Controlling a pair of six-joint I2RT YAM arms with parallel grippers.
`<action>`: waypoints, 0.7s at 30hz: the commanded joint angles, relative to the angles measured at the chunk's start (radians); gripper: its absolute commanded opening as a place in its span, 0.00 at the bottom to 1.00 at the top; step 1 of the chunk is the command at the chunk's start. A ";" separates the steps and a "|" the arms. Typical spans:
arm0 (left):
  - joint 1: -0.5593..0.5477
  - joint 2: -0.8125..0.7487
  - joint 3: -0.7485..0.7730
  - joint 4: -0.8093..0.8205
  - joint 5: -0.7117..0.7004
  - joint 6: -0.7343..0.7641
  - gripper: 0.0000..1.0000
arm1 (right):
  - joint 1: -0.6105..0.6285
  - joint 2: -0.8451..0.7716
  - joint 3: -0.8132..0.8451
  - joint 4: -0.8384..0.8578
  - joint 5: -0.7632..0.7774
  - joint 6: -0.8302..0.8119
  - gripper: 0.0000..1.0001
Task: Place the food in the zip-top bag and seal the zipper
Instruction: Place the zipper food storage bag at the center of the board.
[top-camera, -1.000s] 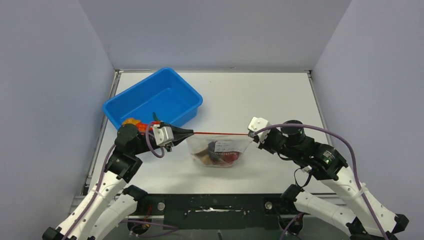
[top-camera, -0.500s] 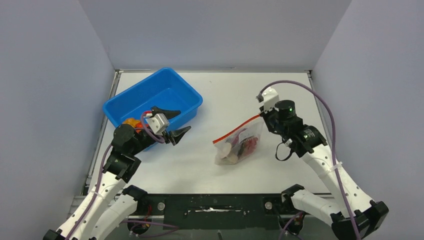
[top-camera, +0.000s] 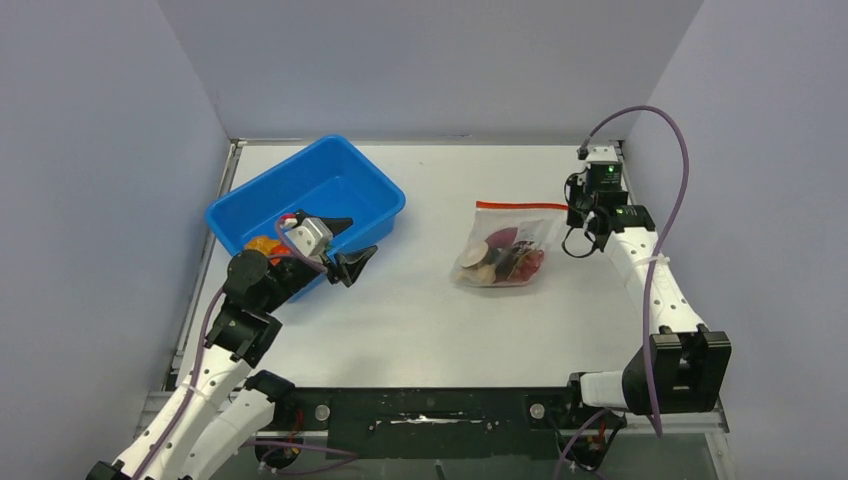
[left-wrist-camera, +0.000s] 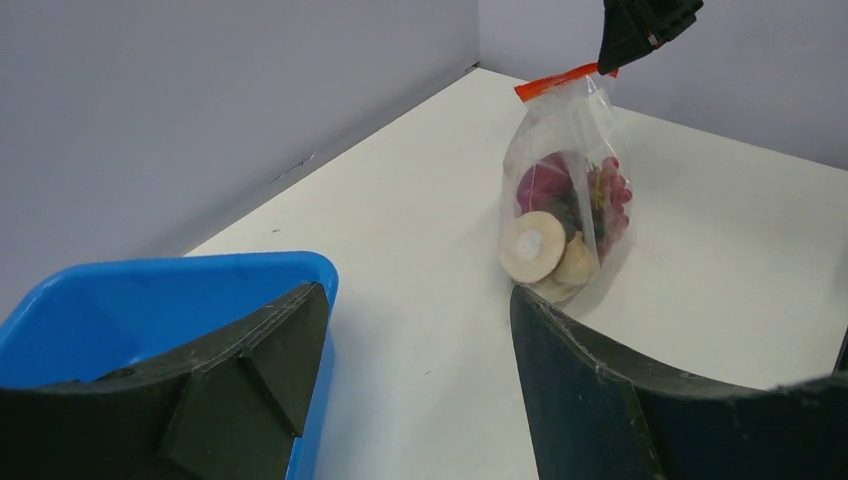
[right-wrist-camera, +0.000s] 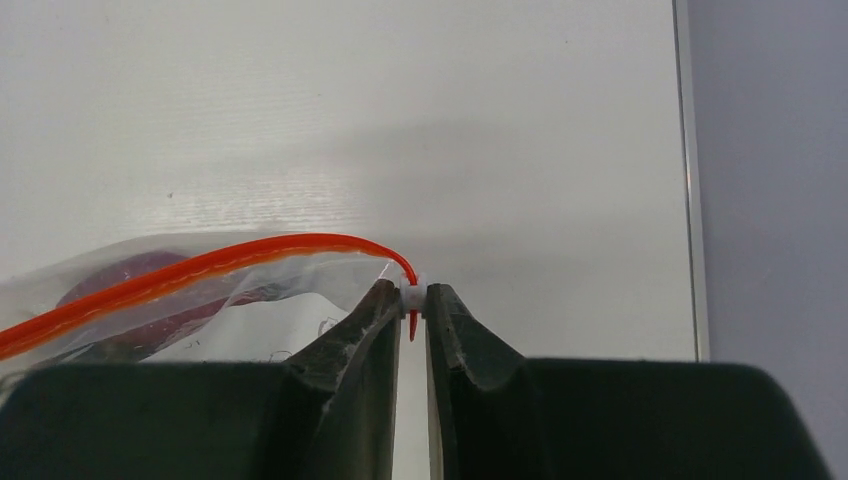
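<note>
The right fingers (right-wrist-camera: 380, 322) are pinched narrow on the end of the zipper (right-wrist-camera: 215, 262), with a small white bit caught right between their tips. They hold the bag (top-camera: 505, 250) by that corner, over on the right side of the worktop (top-camera: 420, 310), toward the back. The left fingers (top-camera: 358, 262) stand wide apart with nothing in them, by the near edge of the blue bin (top-camera: 300, 190) and well apart from the bag.

The bag is clear and crumpled, red strip on top, belly slumped on the worktop. The food (left-wrist-camera: 560, 225) sits bunched at the bottom: pale round slices in front, red, purple and dark pieces behind.

From above, the zipper runs as a straight red line leftward from the right fingers. The left wrist view shows the bag hanging upright from its held corner. Only the right wrist view shows the pinch up close.
</note>
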 joint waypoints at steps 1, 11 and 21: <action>0.006 -0.002 -0.001 0.026 -0.118 -0.087 0.67 | -0.006 0.013 0.088 0.080 0.002 0.114 0.15; 0.006 0.072 0.113 -0.126 -0.353 -0.239 0.73 | 0.015 -0.052 0.161 0.037 -0.035 0.147 0.66; 0.007 0.114 0.198 -0.183 -0.501 -0.392 0.74 | 0.029 -0.244 0.127 0.020 -0.109 0.222 0.98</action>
